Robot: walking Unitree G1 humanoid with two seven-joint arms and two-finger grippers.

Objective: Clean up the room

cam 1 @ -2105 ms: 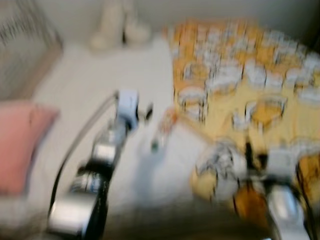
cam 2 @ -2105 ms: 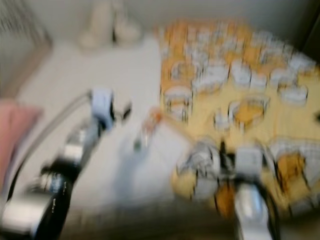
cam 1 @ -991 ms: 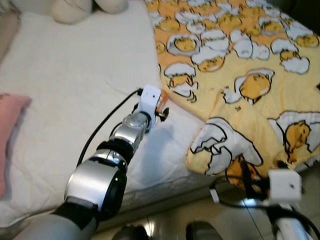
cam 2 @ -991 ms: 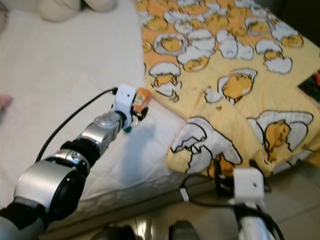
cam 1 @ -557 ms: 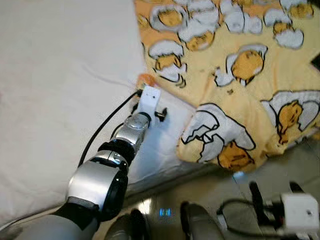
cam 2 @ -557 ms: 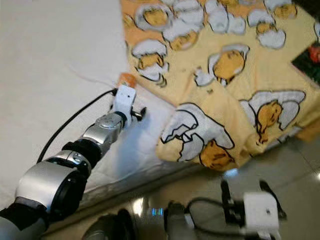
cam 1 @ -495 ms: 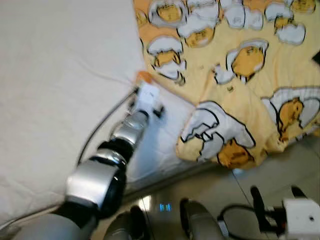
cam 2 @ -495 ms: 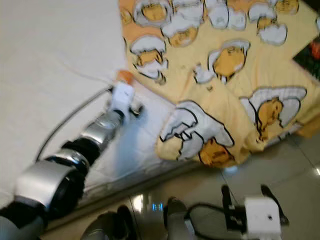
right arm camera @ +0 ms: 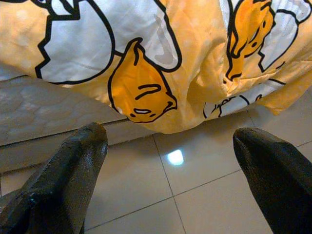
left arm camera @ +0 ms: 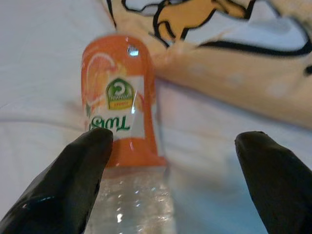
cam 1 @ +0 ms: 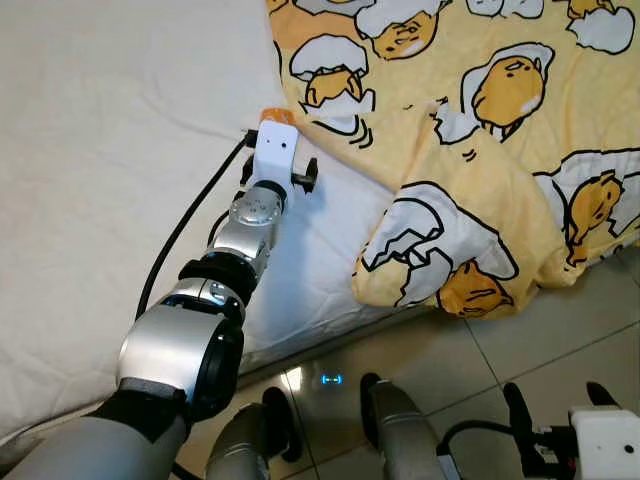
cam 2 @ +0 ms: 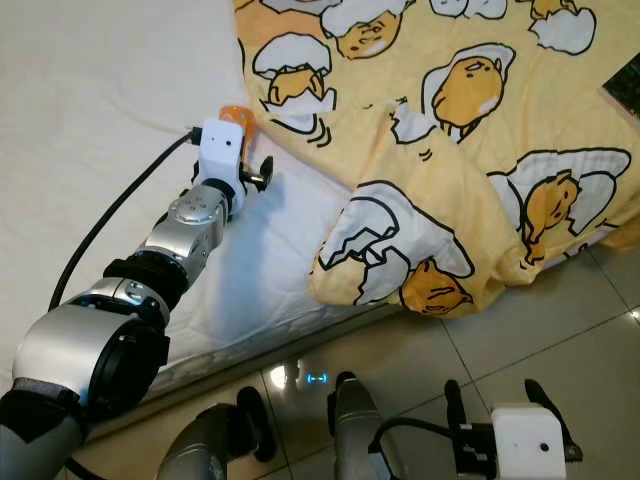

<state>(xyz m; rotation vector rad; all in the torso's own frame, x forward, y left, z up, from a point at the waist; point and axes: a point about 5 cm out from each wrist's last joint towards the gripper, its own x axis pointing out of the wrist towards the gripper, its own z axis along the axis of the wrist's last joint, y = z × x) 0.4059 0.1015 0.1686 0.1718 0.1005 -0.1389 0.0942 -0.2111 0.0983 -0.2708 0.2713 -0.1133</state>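
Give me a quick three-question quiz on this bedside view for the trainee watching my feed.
1. True or false: the left end effector is shut on the bottle.
2. What does the bottle lie on? A) floor tiles B) white mattress C) yellow blanket
3. What hangs over the bed edge above the right end effector?

Key
1. False; its fingers are spread.
2. B, white mattress.
3. The yellow blanket.

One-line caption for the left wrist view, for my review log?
Left tool open over an orange-labelled plastic bottle lying on the white bed sheet beside the yellow cartoon blanket.
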